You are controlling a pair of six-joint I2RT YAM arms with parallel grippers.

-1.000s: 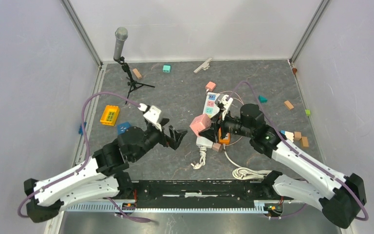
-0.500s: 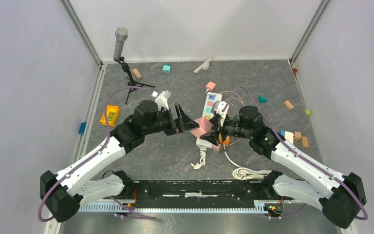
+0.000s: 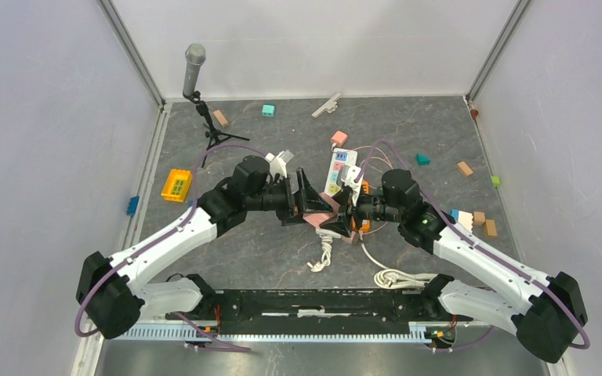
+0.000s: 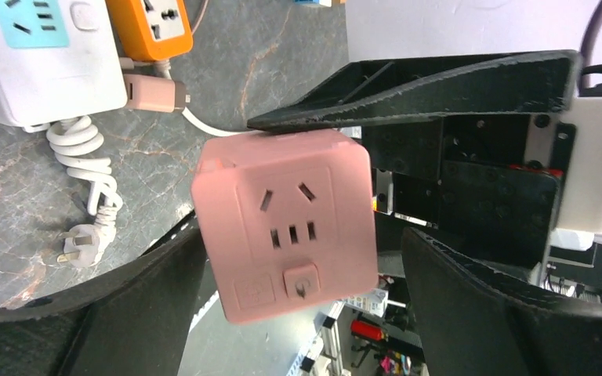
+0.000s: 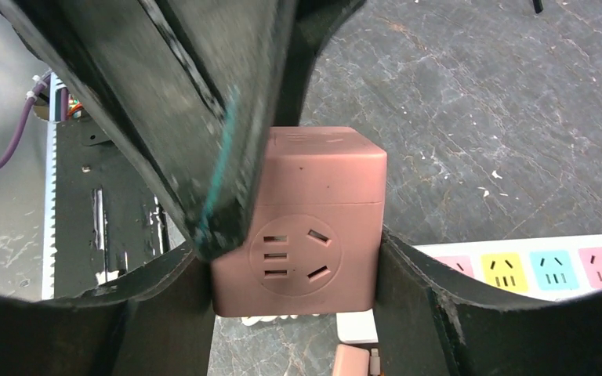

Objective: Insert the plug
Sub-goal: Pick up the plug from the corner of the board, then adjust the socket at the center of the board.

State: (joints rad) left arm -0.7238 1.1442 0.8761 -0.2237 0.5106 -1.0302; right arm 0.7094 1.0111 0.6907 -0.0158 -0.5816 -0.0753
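Pink against black, shows socket cube (image 4: pixel 286 223) clamped in right gripper (image 5: pixel 294 251) beside the white power strip (image 3: pixel 339 168), wide-open empty left gripper (image 4: pixel 302 235) straddling it: likely a handover, calling for closure on free faces.

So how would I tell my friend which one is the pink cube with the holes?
Look at the middle of the grey table and find the long white power strip. Right beside it, the right gripper holds the pink cube. It is the only big pink block with plug holes in its faces; the other pink things are much smaller.
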